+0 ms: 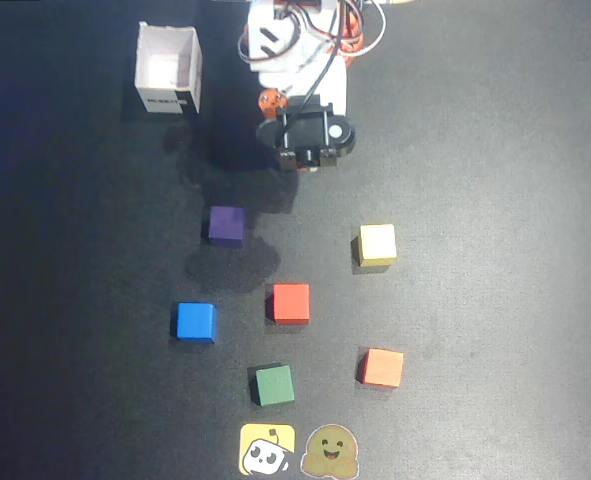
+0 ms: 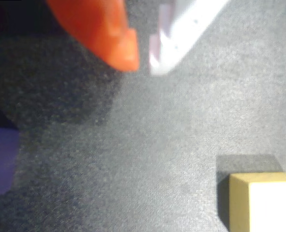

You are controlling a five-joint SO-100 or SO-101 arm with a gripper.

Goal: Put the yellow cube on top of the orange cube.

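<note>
- The yellow cube (image 1: 378, 243), a small pale yellow block with a cream-looking top, sits on the dark table (image 1: 515, 200) right of centre in the overhead view; the wrist view catches it at the lower right corner (image 2: 259, 203)
- The small light orange cube (image 1: 383, 367) lies nearer the bottom edge, directly below the yellow one and well apart from it
- The gripper (image 2: 143, 60) hangs above bare table; its orange finger (image 2: 109, 34) and white finger (image 2: 181, 34) stand only a narrow gap apart and hold nothing
- In the overhead view the gripper (image 1: 308, 160) is up and left of the yellow cube, not yet over it
- Risk: the fingers look too close together to straddle the cube, so a descent like this could knock it aside
- Risk: a deeper red-orange cube (image 1: 291, 302) sits left of the target and could be mistaken for it
- Risk: a small purple cube (image 1: 225, 226) lies left of the gripper, within reach of a stray swing
- An off-centre release could tip any later stack
</note>
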